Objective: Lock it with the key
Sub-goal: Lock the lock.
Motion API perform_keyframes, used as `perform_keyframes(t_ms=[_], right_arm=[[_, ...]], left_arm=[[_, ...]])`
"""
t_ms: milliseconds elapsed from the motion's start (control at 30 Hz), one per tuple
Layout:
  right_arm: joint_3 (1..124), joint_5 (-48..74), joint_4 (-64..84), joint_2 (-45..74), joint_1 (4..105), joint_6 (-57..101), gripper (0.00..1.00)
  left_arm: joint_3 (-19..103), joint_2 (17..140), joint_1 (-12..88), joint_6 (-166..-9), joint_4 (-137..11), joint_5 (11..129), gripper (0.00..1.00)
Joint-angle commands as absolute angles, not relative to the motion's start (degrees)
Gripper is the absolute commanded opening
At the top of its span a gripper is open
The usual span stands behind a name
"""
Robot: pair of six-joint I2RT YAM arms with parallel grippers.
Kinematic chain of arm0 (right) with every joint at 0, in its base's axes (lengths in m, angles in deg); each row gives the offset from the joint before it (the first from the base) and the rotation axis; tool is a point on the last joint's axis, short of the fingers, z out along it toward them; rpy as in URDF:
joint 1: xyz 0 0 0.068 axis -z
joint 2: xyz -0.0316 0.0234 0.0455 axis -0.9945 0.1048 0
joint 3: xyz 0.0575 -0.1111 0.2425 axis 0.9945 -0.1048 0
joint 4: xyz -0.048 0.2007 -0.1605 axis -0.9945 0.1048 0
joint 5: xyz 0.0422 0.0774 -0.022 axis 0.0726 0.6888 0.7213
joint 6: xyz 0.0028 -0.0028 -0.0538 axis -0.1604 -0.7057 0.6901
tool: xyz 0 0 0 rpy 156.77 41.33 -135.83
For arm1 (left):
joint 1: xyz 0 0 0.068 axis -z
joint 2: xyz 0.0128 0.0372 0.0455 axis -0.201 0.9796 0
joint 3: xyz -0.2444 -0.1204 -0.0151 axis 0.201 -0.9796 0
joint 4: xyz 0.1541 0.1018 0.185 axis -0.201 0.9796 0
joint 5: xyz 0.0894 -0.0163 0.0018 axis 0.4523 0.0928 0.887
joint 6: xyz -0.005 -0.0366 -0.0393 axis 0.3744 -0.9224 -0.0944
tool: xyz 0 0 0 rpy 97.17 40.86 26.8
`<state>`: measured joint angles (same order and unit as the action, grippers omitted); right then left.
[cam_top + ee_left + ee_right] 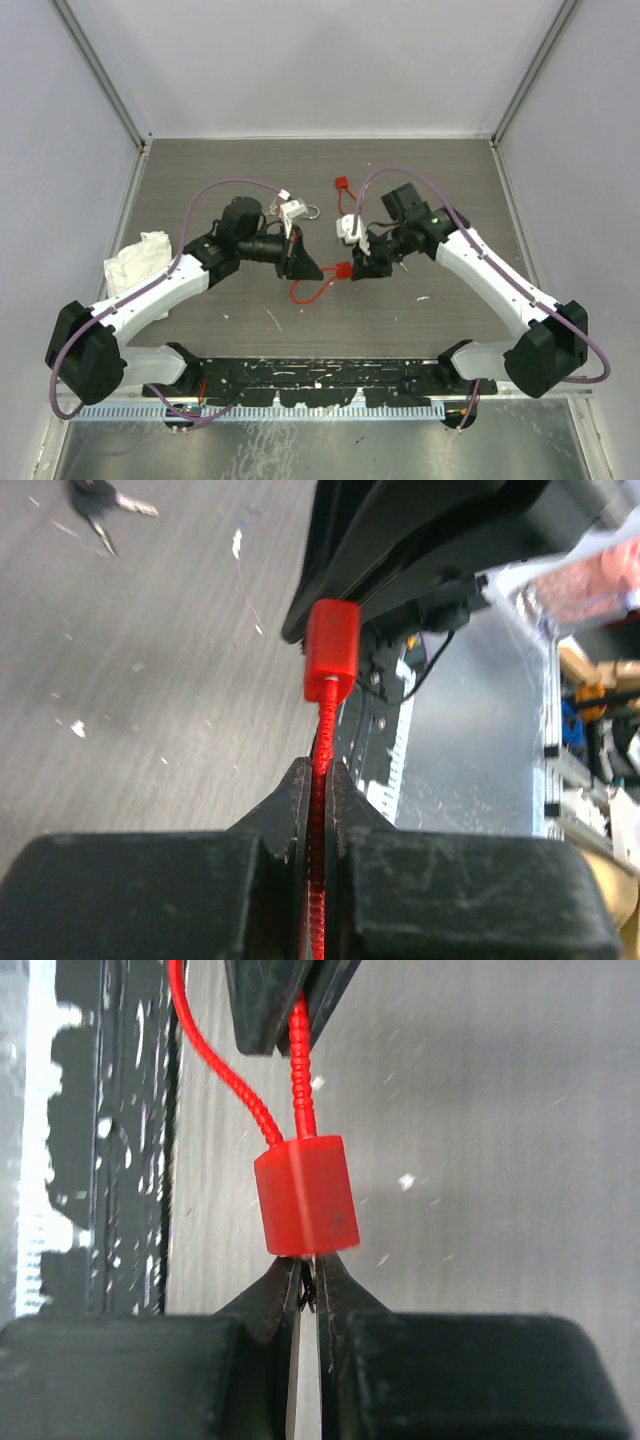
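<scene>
Right wrist: right fingers (262, 1305) pinching small dark piece (308, 1295) under red plastic block (305, 1195); left fingers (275, 815) clamping red ribbed cable (321, 770); prob. needing gentle turn.

Table top (150, 700): dark grey, wood-grain look, matt, fine linear texture, flecked with white chips. Red rectangular plastic lock block (305, 1195): smooth, satin sheen, softly rounded edges. Red ribbed plastic cord (243, 1095): same red, closely ridged surface. Left gripper (322, 772) and right gripper (303, 1272) fingers (350, 1300): black matt plastic, faintly scuffed and dusty. Small bunch of keys (100, 505): dark heads, bright silver metal blades. Crumpled white wad (138, 262): cloth or paper, can't tell. Near-edge sheet (350, 455): bare metal, scratched, dull shine.
</scene>
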<state>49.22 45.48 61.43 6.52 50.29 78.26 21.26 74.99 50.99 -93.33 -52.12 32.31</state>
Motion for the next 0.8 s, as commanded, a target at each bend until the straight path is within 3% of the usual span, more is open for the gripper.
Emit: perform_keyframes(t_ms=[0, 100, 267, 367, 600, 767], right_arm=[[58.8, 68.2, 67.7, 8.0, 58.7, 86.2, 0.01], [62.8, 71.1, 80.9, 11.4, 62.4, 97.9, 0.01], [53.9, 60.2, 60.8, 1.0, 62.4, 87.5, 0.01], [56.4, 62.3, 65.2, 3.5, 62.4, 89.3, 0.01], [59.4, 69.0, 72.0, 10.0, 58.1, 87.6, 0.01], [57.9, 66.0, 64.5, 7.9, 53.9, 79.4, 0.02]], left_arm=[[19.9, 74.2, 42.4, -101.8, -68.2, 24.5, 0.00], [19.2, 74.6, 36.8, -104.8, -67.0, 20.4, 0.00], [20.1, 78.7, 33.4, -109.5, -67.2, 15.2, 0.00], [20.8, 77.9, 33.8, -107.2, -66.7, 16.7, 0.00], [23.9, 69.9, 49.1, -79.2, -53.9, 34.3, 0.00], [20.4, 67.9, 53.2, -76.8, -57.9, 40.2, 0.01]])
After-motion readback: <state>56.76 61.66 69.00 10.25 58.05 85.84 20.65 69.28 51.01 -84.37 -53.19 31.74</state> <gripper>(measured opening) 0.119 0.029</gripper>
